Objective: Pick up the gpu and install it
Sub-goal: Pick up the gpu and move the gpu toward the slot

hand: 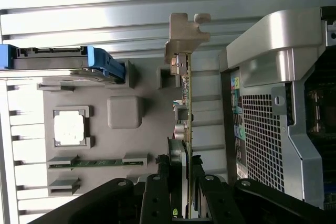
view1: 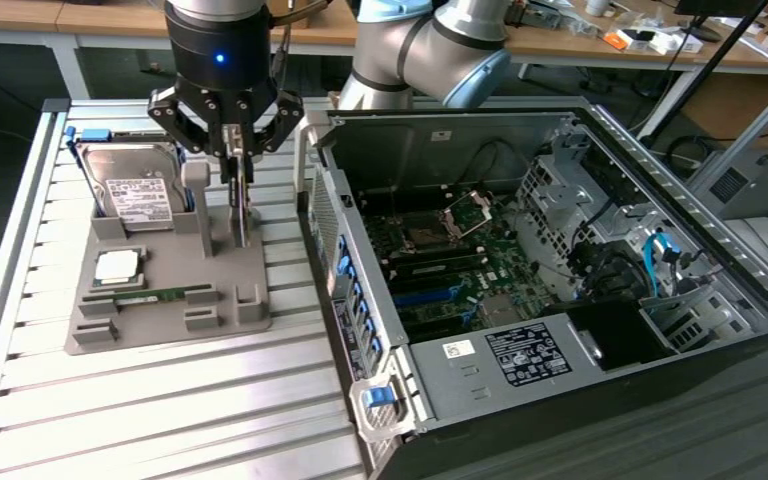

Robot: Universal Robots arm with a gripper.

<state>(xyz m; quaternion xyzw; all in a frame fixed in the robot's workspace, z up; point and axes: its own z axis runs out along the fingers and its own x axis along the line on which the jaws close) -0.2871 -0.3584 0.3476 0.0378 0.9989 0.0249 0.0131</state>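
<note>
The gpu (view1: 240,215) was kept upright on its long edge at the far slot of the grey holder (view1: 224,310), just to the exterior view's left of the open computer case (view1: 491,130), so that its thin top edge could be clamped from above by the gripper (view1: 233,165).

A grey moulded plastic holder tray (view1: 231,305) lies on a ribbed silver aluminium table (view1: 157,410). In it, a boxy silver hard drive with a white label and blue frame (view1: 137,190) stands on edge. A square silver processor chip (view1: 117,265) lies flat and a narrow green memory stick (view1: 155,296) stands on its long edge. Just beside the tray, on the exterior view's right, sits an open black computer case (view1: 451,125).
</note>
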